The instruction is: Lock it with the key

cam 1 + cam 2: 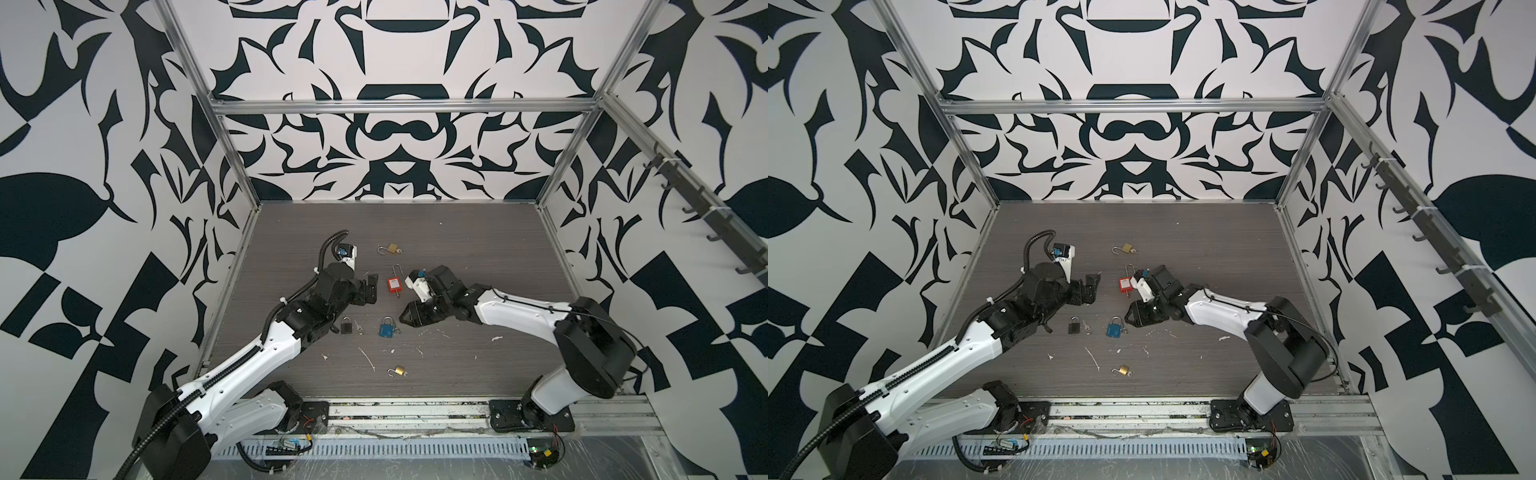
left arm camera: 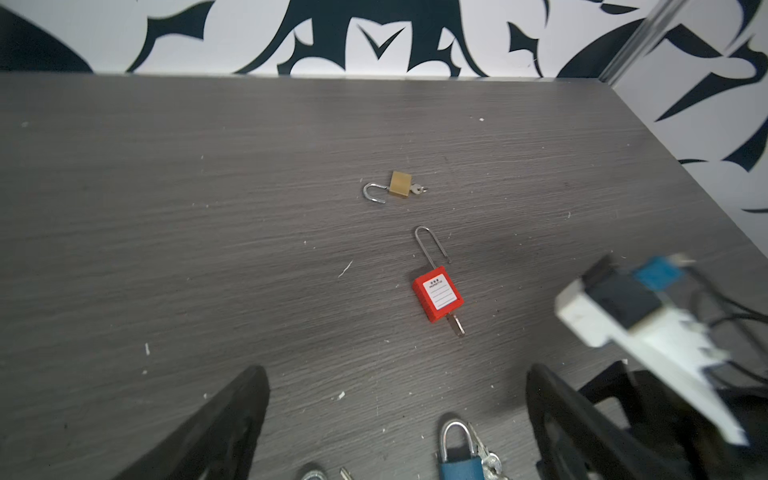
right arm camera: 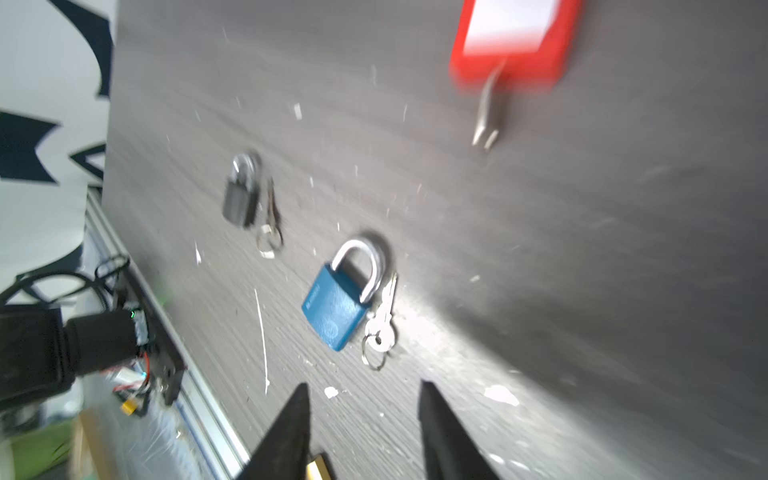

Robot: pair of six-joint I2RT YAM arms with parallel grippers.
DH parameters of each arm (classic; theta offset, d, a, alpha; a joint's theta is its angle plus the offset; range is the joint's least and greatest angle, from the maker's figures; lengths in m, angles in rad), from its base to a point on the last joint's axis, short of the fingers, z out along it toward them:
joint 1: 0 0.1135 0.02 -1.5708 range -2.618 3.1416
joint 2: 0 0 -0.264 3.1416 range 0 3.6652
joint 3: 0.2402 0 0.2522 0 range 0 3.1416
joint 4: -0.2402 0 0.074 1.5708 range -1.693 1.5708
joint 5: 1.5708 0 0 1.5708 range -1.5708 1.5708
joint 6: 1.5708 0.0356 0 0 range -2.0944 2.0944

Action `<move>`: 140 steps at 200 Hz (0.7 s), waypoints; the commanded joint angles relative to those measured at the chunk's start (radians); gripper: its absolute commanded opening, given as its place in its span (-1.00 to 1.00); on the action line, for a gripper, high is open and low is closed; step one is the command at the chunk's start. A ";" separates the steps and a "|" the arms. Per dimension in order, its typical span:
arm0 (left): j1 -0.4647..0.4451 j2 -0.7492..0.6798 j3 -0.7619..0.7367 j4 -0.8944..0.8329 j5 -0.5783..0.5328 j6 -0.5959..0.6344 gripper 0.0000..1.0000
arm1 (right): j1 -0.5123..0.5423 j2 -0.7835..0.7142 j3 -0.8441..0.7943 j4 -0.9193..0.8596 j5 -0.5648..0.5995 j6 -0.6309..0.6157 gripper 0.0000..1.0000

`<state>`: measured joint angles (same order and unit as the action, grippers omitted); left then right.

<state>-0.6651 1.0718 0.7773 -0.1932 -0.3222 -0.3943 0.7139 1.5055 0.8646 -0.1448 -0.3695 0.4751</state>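
The left claw (image 2: 397,370) and the right claw (image 3: 362,385) are open and empty, so I think locking has not begun: next one must hold the red lock (image 2: 437,296), just beyond the blue lock (image 3: 334,307), while the other turns its key (image 2: 456,326); the left wrist view shows its loop (image 2: 428,247) popped open, which the right wrist view cuts off.

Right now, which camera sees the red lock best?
The left wrist view: the red lock lies whole and sharp, with its shackle, label and key showing. Both top views show it tiny. The right wrist view cuts it off and blurs it.
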 commanded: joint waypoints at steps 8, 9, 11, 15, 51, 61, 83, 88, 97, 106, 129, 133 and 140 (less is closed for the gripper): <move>0.063 0.092 0.116 -0.142 0.035 -0.149 0.98 | -0.010 -0.197 -0.013 0.006 0.327 -0.070 0.21; 0.063 0.098 0.120 -0.145 0.034 -0.150 0.98 | -0.010 -0.202 -0.017 0.010 0.336 -0.070 0.22; 0.065 0.108 0.128 -0.156 0.035 -0.153 0.98 | -0.010 -0.213 -0.023 0.014 0.352 -0.071 0.23; 0.065 0.128 0.146 -0.172 0.037 -0.159 0.98 | -0.011 -0.234 -0.040 0.032 0.381 -0.074 0.26; 0.061 0.366 0.300 -0.311 0.095 -0.274 0.97 | -0.012 -0.375 -0.242 0.235 0.535 -0.074 0.46; 0.054 0.434 0.339 -0.335 0.132 -0.303 0.95 | -0.012 -0.401 -0.318 0.339 0.526 -0.090 0.56; 0.016 0.561 0.427 -0.368 0.165 -0.341 0.89 | -0.008 -0.450 -0.462 0.517 0.526 -0.107 0.60; 0.006 0.586 0.447 -0.374 0.165 -0.350 0.88 | -0.009 -0.457 -0.487 0.550 0.526 -0.113 0.60; -0.009 0.633 0.483 -0.389 0.165 -0.365 0.85 | -0.005 -0.465 -0.524 0.595 0.527 -0.123 0.58; -0.019 0.676 0.521 -0.402 0.170 -0.369 0.82 | -0.003 -0.467 -0.545 0.618 0.530 -0.126 0.58; -0.041 0.764 0.605 -0.431 0.171 -0.389 0.73 | -0.002 -0.452 -0.565 0.655 0.528 -0.123 0.57; -0.044 0.776 0.615 -0.432 0.169 -0.393 0.72 | -0.001 -0.449 -0.568 0.664 0.526 -0.122 0.57; -0.050 0.794 0.628 -0.433 0.170 -0.400 0.71 | -0.001 -0.441 -0.570 0.680 0.522 -0.122 0.57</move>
<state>-0.6983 1.8156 1.3392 -0.5598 -0.1642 -0.7395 0.7067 1.0657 0.2935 0.3653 0.1352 0.3695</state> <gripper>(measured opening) 0.866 0.788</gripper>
